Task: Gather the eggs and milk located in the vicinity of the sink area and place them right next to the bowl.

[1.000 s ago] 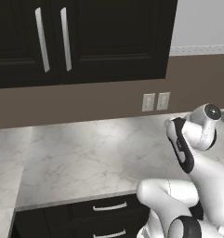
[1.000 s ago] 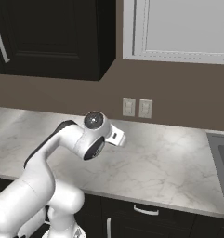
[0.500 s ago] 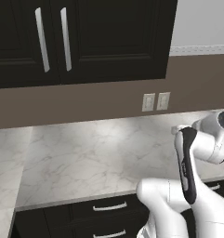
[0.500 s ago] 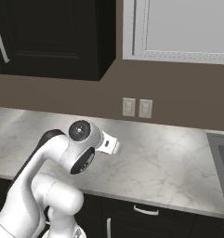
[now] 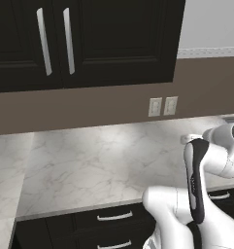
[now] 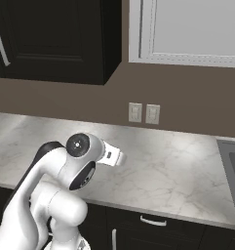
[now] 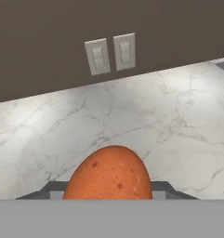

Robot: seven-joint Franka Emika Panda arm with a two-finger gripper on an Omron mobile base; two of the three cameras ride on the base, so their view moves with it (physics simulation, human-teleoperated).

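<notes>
While the arm (image 6: 55, 180) sits folded low at the desk's front edge, the hand view looks across the marble desk (image 7: 146, 116) toward the twin wall outlets (image 7: 109, 54). Right at the bottom of that view, well in front of the outlets, there's an orange-brown speckled oval (image 7: 109, 174), egg-shaped, sitting just between the gripper's tips. Tips themselves are showing on both sides of it, so the gripper looks clamped on it, open about its width. Colour isn't plain white, so can't say whether it's one of the eggs.

Right base view: the wrist (image 6: 109, 155) pokes out below and left of the outlets (image 6: 143, 113), over the desk (image 6: 177, 166). Far right of the outlets, a dark edge of the sink (image 6: 232, 168) cuts into the desk.

Left base view: the arm (image 5: 206, 170) is below and right of the outlets (image 5: 163, 106), desk (image 5: 99, 155) spreading left of it. Dark upper cabinets (image 5: 89, 39) w/ silver handles hang above and left of the outlets.
</notes>
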